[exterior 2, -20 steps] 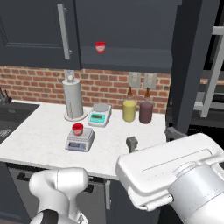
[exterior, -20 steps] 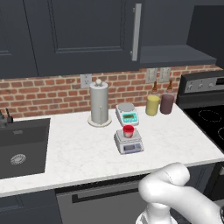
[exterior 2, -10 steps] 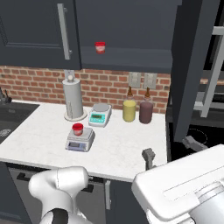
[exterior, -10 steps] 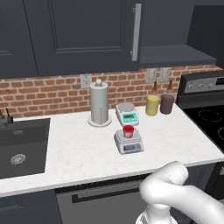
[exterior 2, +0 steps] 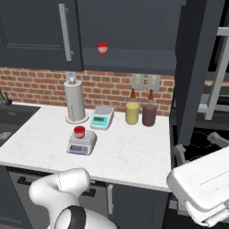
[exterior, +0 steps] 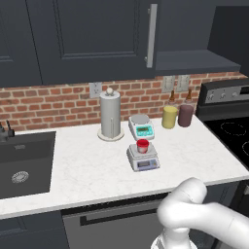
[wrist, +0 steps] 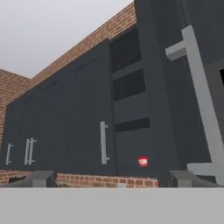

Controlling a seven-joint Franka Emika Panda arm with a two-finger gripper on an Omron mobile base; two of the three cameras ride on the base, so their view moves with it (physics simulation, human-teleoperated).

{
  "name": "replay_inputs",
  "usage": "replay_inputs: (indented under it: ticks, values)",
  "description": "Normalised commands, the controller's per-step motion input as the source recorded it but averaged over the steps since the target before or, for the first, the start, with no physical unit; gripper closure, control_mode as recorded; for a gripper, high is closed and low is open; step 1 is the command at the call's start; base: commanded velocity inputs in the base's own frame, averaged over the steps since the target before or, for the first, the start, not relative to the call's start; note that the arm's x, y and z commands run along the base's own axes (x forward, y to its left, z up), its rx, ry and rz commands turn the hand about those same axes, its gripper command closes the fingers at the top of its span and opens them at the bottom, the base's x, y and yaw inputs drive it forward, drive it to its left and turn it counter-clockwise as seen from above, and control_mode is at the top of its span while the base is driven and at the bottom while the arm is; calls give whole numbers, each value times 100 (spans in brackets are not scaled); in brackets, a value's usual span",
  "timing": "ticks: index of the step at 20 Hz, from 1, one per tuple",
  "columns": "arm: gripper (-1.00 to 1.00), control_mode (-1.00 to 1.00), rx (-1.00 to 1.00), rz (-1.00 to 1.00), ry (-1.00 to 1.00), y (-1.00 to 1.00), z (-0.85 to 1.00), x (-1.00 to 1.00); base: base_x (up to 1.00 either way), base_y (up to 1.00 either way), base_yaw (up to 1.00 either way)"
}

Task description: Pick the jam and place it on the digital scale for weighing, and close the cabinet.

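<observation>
The jam (exterior: pixel 142 145) (exterior 2: pixel 79 131), a small red jar, stands on the digital scale (exterior: pixel 144 160) (exterior 2: pixel 82 144) with the purple display. A twin red jar (exterior 2: pixel 102 48) (wrist: pixel 142 161) sits on the shelf of the cabinet (exterior 2: pixel 134 36). Its left door (exterior: pixel 97 39) is shut, and its right door (exterior 2: pixel 197 67) (wrist: pixel 175 87) stands swung out, its bar handle (wrist: pixel 201 100) close to the hand. My gripper (exterior 2: pixel 197 145) (wrist: pixel 111 179) is open and holds nothing, low at the right just below that door's edge, pointing up at the cabinet.
A second scale with a teal display (exterior: pixel 141 127), a paper towel roll (exterior: pixel 110 115) and two jars, yellow (exterior: pixel 169 116) and dark red (exterior: pixel 185 115), line the back of the counter. A sink (exterior: pixel 22 165) lies left, a stove (exterior: pixel 228 131) right.
The hand has swung to the right across the right base view, away from the counter's front toward the open door. Jam, scale and doors have not moved.
</observation>
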Motion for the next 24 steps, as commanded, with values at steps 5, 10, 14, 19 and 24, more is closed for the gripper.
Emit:
replay_inputs:
  ticks: [5, 10, 14, 19, 24]
  values:
    - [-100, -100, 0, 1, 0, -24, 0, 43, 0, 0, 0]
    - [-100, -100, 0, 6, 1, -10, -11, 38, 0, 0, 0]
    - [-100, -100, 0, 11, 5, -25, -9, 29, 0, 0, 0]
    - [-100, -100, 0, 14, 3, -38, -1, 23, 0, 0, 0]
    - [-100, -100, 0, 14, 2, -27, -8, 24, 0, 0, 0]
